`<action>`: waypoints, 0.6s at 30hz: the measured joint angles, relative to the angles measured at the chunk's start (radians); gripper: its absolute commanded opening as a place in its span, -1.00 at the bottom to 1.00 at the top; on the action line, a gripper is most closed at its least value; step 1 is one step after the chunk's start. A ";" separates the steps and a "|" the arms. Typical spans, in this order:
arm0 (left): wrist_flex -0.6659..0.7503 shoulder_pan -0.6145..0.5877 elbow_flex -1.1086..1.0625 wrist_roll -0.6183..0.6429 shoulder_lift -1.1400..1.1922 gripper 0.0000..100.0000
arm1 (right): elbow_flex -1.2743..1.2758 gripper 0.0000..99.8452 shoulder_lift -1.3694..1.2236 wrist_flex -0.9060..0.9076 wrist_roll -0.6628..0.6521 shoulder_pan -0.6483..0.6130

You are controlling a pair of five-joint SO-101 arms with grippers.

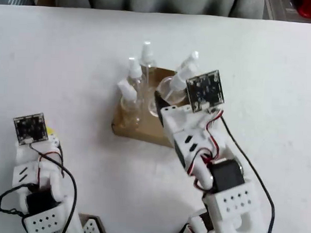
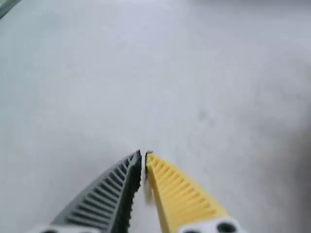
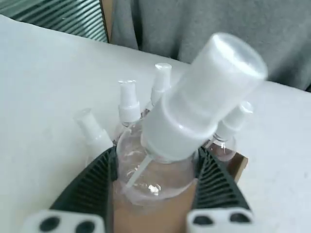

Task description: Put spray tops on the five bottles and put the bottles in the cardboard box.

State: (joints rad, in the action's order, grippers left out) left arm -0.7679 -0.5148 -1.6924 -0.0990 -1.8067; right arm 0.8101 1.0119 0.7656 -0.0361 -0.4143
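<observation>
Spray-topped bottle [image 3: 194,107]: gripped at its body by the right gripper [image 3: 156,155], tilted, at the cardboard box [image 1: 144,129]. Four further topped bottles [image 3: 129,104]: stood in the box just beyond it. Left gripper [image 2: 144,156]: closed on nothing, held over the table [image 1: 70,56], well apart from the box.

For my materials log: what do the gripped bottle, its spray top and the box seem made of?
Bottle: clear, glossy, likely plastic; the dip tube shows through it. Spray top: frosted, translucent plastic, matte. Cardboard box: brown, dull, uncoated-looking.
</observation>
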 measured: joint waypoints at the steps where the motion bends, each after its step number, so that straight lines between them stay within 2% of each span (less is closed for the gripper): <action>1: 0.003 -0.003 0.000 0.000 0.002 -0.96 | 0.000 -0.97 -0.017 0.000 0.000 0.012; 6: -0.003 0.009 0.000 -0.003 0.002 -0.96 | 0.000 -0.97 -0.100 0.000 0.000 0.034; 11: -0.087 0.147 0.000 -0.021 0.002 -0.96 | 0.000 -0.97 -0.207 -0.014 0.000 0.032; 15: -0.186 0.255 0.000 -0.167 0.002 -0.96 | 0.000 -0.97 -0.304 -0.078 0.000 0.034; 18: -0.236 0.276 0.000 -0.273 0.002 -0.96 | 0.000 -0.97 -0.373 -0.123 0.000 0.037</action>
State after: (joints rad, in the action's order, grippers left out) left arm -1.0042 -0.2386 -1.6924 -0.3721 -1.8052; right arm 0.8101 0.6391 0.6429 -0.0361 -0.3775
